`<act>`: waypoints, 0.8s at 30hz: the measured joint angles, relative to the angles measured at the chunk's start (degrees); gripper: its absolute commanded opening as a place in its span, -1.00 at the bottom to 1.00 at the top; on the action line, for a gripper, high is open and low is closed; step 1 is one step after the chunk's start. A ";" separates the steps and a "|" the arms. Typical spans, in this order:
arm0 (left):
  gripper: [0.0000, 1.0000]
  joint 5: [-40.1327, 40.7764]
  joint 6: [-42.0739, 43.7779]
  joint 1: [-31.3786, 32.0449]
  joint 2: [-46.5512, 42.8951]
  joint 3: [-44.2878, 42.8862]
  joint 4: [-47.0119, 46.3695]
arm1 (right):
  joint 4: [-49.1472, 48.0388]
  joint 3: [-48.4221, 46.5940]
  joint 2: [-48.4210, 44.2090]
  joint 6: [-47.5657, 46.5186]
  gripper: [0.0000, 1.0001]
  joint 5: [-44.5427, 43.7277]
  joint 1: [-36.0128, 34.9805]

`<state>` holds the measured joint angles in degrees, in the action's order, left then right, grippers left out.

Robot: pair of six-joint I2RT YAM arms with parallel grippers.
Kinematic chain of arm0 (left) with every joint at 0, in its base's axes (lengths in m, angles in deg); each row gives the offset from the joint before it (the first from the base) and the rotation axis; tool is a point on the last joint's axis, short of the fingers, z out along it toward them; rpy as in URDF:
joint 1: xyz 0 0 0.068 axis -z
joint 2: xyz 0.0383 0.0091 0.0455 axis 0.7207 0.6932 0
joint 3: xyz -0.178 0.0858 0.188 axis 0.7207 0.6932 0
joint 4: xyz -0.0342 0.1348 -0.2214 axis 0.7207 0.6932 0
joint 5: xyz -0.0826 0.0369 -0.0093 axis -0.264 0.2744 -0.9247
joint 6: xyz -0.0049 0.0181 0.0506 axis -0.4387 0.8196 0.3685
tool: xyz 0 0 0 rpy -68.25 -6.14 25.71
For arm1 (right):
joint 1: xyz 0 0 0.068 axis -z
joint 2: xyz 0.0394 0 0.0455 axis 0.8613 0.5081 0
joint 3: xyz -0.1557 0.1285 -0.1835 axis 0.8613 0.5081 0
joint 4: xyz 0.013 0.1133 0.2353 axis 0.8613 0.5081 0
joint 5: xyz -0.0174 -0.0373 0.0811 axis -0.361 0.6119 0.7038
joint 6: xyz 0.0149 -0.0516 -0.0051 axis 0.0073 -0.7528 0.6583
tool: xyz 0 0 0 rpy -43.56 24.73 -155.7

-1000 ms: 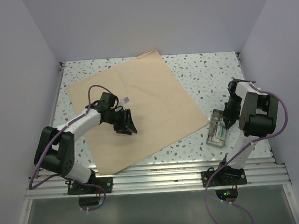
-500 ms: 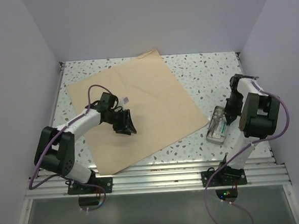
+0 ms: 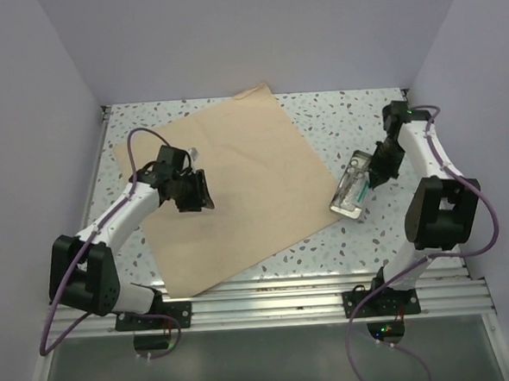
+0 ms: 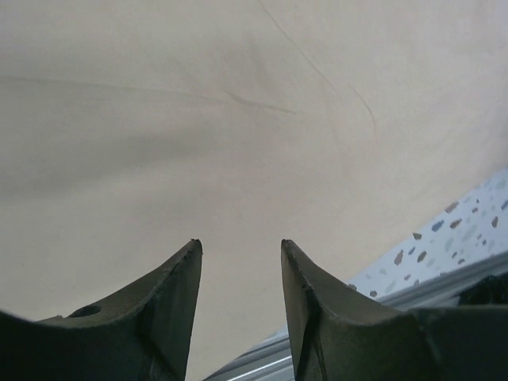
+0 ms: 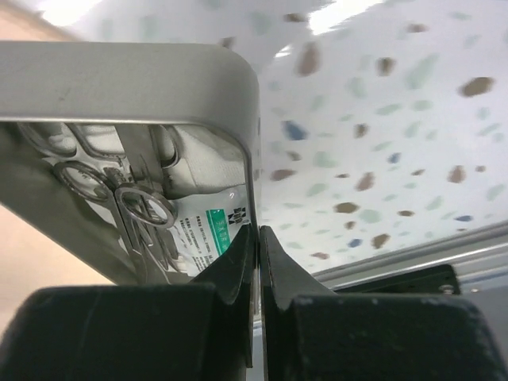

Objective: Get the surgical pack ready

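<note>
Fingers: right gripper [image 5: 259, 232] clamped tray [image 3: 350, 197] rim, 3 o'clock of sheet [image 3: 245, 169]; left gripper [image 4: 238, 248] half-open, empty | sheet looked light, floppy: pinch corner.

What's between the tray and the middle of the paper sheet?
Nothing visible. The right gripper holds the tray by its rim at the right corner of the sheet. The sheet lies flat and bare from there to its middle. The left gripper hangs open over its left part, off that line.

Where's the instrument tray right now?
Top view, right side: the metal tray is at the right corner of the tan wrapping sheet, its rim pinched by the right gripper.
</note>
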<state>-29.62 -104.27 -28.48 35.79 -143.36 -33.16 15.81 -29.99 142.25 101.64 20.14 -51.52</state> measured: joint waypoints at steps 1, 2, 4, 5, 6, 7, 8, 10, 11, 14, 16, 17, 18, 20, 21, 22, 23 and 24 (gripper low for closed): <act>-0.01 2.21 -0.68 -0.35 -0.59 -0.50 0.52 | 0.00 -1.03 0.33 1.55 -1.00 0.52 -2.64; 0.00 4.24 -1.25 -0.74 -1.20 -0.83 1.01 | -0.09 -2.64 1.05 3.67 -1.00 1.31 -6.12; 0.01 8.35 -2.67 -1.68 -2.56 -1.14 2.21 | -1.18 -5.90 3.06 6.86 -1.00 3.19 -11.98; 0.01 9.94 -3.17 -2.19 -3.21 -1.14 2.75 | -1.92 -7.96 4.68 8.59 -1.00 3.98 -15.43; 0.01 11.47 -3.78 -2.64 -3.82 -1.14 3.41 | -2.54 -10.25 6.60 10.25 -1.00 4.85 -18.34; 0.02 12.79 -4.17 -3.08 -4.31 -1.14 4.02 | -3.08 -12.83 8.83 11.61 -1.00 5.64 -21.22; 0.01 13.70 -4.39 -3.37 -4.68 -1.14 4.48 | -3.78 -15.19 11.17 12.85 -1.00 6.21 -23.78; 0.02 15.72 -5.11 -3.76 -5.40 -1.14 5.60 | -4.11 -20.41 16.02 15.02 -1.00 6.84 -28.09; 0.01 16.46 -5.35 -3.76 -5.62 -1.14 6.14 | -4.55 -22.58 18.29 15.91 -1.00 7.08 -29.62; 0.03 18.51 -5.68 -3.82 -5.90 -1.14 7.91 | -5.66 -27.76 24.96 19.02 -1.00 7.56 -33.94; 0.03 20.06 -5.79 -3.89 -5.95 -1.14 9.38 | -6.29 -29.90 28.63 20.98 -1.00 7.56 -36.30; 0.03 20.48 -5.79 -3.98 -6.01 -1.14 9.81 | -6.40 -30.75 30.27 21.97 -1.00 7.56 -37.53; 0.03 20.94 -5.81 -4.02 -6.10 -1.14 10.32 | -6.32 -31.78 31.85 22.77 -1.00 7.54 -38.58; 0.03 21.49 -6.03 -4.11 -6.34 -1.14 11.02 | -6.27 -33.94 34.71 24.28 -1.00 7.48 -40.76; 0.03 21.49 -6.19 -4.11 -6.40 -1.14 11.15 | -6.16 -35.01 35.91 24.87 -1.00 7.45 -41.68; 0.03 21.51 -6.29 -4.11 -6.43 -1.16 11.26 | -6.08 -36.09 36.96 25.49 -1.00 7.41 -42.58; 0.03 21.46 -6.51 -4.11 -6.43 -1.25 11.45 | -6.05 -36.81 37.59 25.97 -1.00 7.52 -43.25; 0.03 21.46 -6.58 -4.11 -6.43 -1.31 11.56 | -6.14 -37.33 38.10 26.45 -1.00 7.61 -44.04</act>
<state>-8.16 -110.85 -32.59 29.36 -144.68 -21.59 9.67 -67.32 180.35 128.09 27.75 -95.56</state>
